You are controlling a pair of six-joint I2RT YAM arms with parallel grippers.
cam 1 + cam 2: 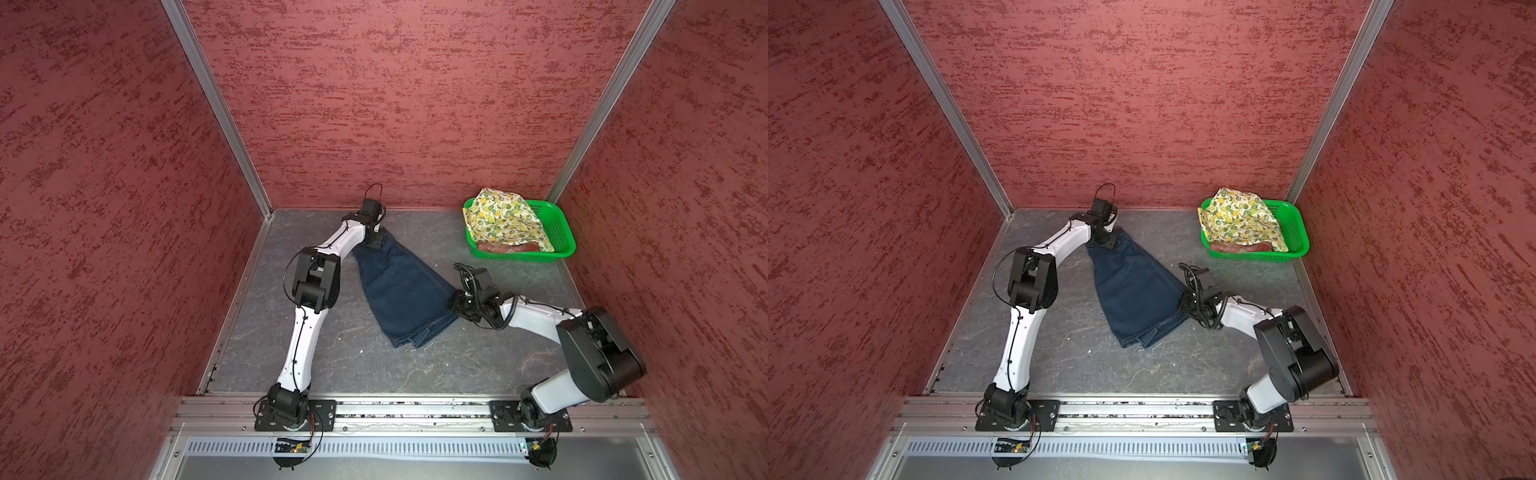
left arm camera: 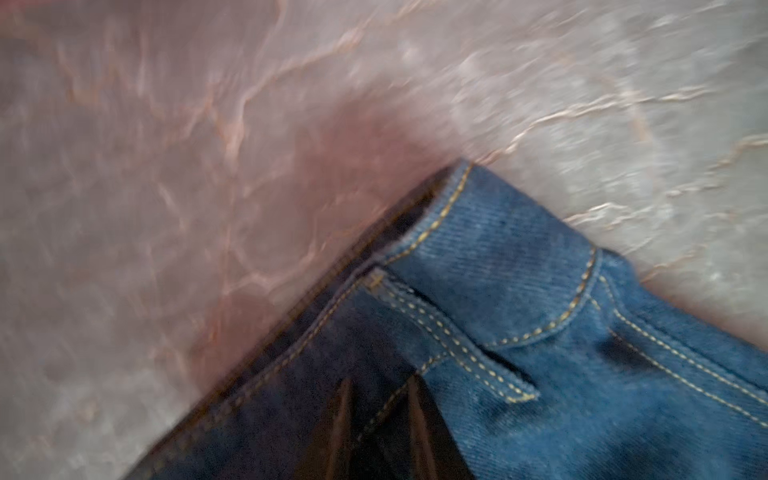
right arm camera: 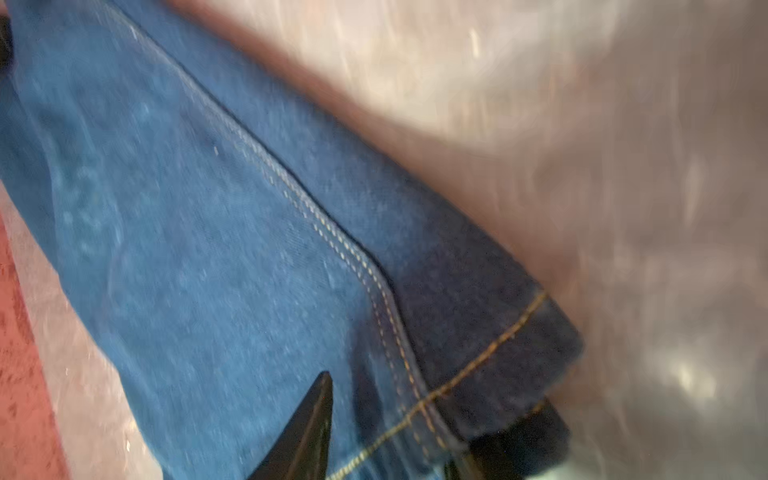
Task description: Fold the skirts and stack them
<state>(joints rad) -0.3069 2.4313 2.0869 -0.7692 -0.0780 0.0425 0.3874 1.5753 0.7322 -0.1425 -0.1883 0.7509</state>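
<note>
1. The left fingers (image 2: 415, 419) are drawn close together and pinch a fold of the denim skirt (image 2: 540, 291) just under its waistband, beside a belt loop (image 2: 457, 345). That wrist view is smeared.
2. The right fingers (image 3: 307, 432) stand apart. One lies on top of the denim and the other shows dark past the stitched hem corner, so the corner sits between them. The blur is heavy, and I cannot tell whether they have a hold on it.
3. Take the back wall as 12 o'clock and the arm bases as 6. In both top views the left fingers (image 1: 376, 242) are at the skirt's 11 o'clock end, and the right fingers (image 1: 457, 305) are at its 4 o'clock corner.
4. The denim skirt (image 1: 403, 291) lies flat near the middle of the table (image 1: 332, 365). Its narrow waist points to 11 o'clock and its wide hem to 5 o'clock, and the cloth is doubled over at the hem.
5. The left arm (image 1: 299, 345) reaches up from 7 o'clock and bends over the skirt's top. The right arm (image 1: 536, 320) comes in low from 4 o'clock.
6. A green basket (image 1: 557, 224) sits in the table's 2 o'clock corner, well apart from the denim.
7. The lemon-print skirt (image 1: 503, 220) is heaped in the basket and spills over its 9 o'clock rim.
8. A strip of the rust-red skirt (image 1: 507, 248) shows under the lemon print, against the basket's 6 o'clock wall.
</note>
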